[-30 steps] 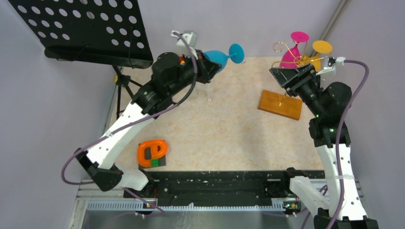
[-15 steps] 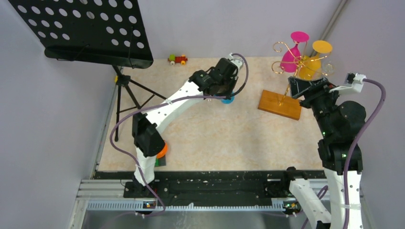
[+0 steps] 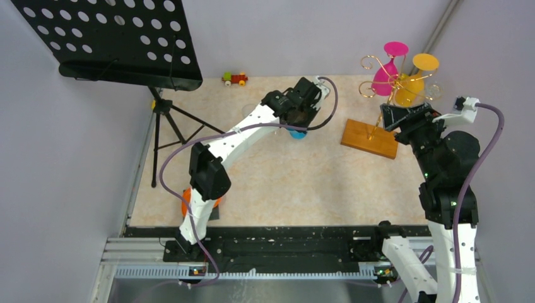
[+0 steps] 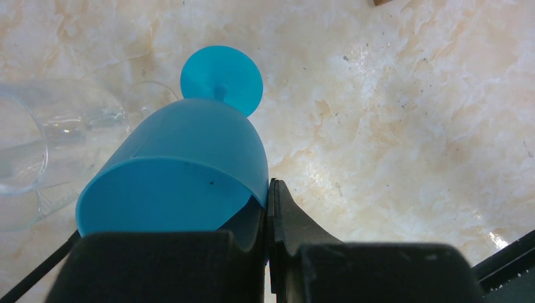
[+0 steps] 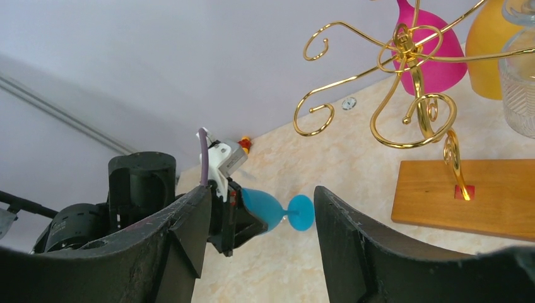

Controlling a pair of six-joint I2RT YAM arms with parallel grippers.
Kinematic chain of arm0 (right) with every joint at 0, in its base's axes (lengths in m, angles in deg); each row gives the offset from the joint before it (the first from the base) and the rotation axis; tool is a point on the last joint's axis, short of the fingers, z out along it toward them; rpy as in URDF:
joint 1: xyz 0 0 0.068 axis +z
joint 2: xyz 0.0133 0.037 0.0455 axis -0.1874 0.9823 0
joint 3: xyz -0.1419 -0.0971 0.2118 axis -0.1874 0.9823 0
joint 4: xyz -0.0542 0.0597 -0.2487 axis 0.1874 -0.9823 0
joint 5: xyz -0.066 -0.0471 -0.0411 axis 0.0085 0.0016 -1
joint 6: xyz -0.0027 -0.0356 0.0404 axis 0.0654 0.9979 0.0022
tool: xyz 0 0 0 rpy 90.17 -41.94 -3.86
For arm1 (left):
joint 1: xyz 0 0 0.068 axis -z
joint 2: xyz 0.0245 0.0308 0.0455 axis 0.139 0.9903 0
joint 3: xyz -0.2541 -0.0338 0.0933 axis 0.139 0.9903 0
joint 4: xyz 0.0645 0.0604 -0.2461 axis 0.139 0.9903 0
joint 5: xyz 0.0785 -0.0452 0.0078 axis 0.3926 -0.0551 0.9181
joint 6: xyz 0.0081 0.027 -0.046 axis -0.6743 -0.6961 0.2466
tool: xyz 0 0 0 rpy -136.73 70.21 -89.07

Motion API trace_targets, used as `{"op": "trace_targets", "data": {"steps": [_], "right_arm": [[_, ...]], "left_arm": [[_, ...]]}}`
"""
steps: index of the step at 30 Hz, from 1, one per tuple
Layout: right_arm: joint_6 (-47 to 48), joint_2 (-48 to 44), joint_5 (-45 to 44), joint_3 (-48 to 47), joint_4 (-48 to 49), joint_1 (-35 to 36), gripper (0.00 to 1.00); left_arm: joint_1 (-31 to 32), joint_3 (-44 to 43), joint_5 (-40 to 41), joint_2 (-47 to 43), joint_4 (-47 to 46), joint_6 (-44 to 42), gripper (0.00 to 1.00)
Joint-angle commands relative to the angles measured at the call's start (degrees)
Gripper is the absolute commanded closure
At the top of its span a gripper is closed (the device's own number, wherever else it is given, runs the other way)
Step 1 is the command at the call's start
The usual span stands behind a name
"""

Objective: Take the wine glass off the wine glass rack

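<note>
Low over the desk [image 4: 410,126], the left claw [image 4: 266,214] pinches the blue wine glass [image 4: 189,158] by its rim, foot pointing ahead. The right claw [image 5: 258,202] gapes empty before the wine glass rack [image 5: 416,95]. The glass is best righted and set flat-footed before release, away from the clear glass [image 4: 25,151] lying leftward.

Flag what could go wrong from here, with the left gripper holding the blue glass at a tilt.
1. The left gripper pinches the blue wine glass only by its rim, tilted; it may slip, or topple if released like this.
2. A clear glass lies right beside it and could be knocked.
3. The right gripper hangs open near the wine glass rack; snagging a wire arm could shake the pink glass and yellow glass.
</note>
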Motion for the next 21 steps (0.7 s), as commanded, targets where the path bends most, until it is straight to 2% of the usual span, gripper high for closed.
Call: {"op": "trace_targets", "data": {"steps": [1, 12, 21], "right_arm": [[-0.1, 0.3, -0.6, -0.8, 0.3, 0.4, 0.39], [-0.5, 0.7, -0.2, -0.3, 0.1, 0.4, 0.39], [-0.8, 1.6, -0.1, -1.0, -0.9, 0.5, 0.41]], "left_arm": [[-0.8, -4.5, -2.2, 1.8, -1.1, -3.8, 1.00], [-2.6, -5.9, -3.1, 5.6, -1.9, -6.9, 1.00], [-4.7, -6.3, -7.3, 6.8, -2.0, -8.3, 1.00]]}}
